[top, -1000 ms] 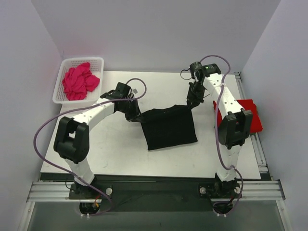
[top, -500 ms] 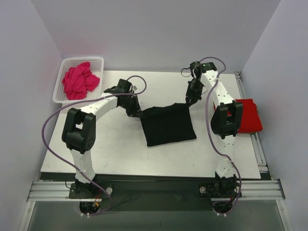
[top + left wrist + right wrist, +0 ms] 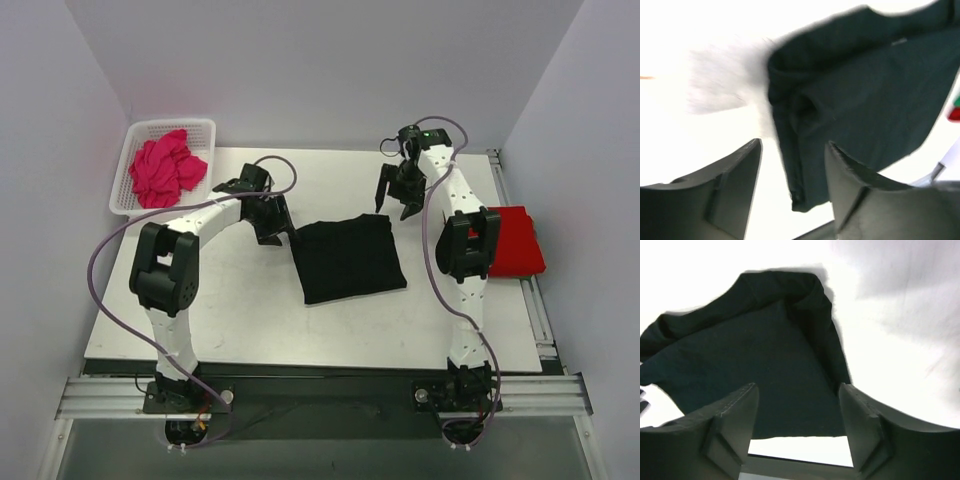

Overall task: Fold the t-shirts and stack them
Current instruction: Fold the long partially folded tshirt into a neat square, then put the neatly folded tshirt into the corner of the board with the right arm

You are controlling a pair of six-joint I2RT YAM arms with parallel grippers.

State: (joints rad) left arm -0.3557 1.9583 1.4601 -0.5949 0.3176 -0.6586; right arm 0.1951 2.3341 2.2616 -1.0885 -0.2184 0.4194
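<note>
The black t-shirt [image 3: 350, 258] lies folded flat mid-worktop [image 3: 200, 310]. The left fingers [image 3: 730, 195] and right fingers [image 3: 865, 432] stand wide apart by its far corners, holding nothing. The red t-shirt [image 3: 518, 238] lies at the right edge, the pink t-shirt [image 3: 165, 170] in the basket [image 3: 175, 123]

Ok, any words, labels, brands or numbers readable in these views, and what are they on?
No text can be read in any view.
Black shirt: a small pale mark shows on it in the left wrist view, too blurred to read.
Red shirt, pink shirt, basket: no print shows.
</note>
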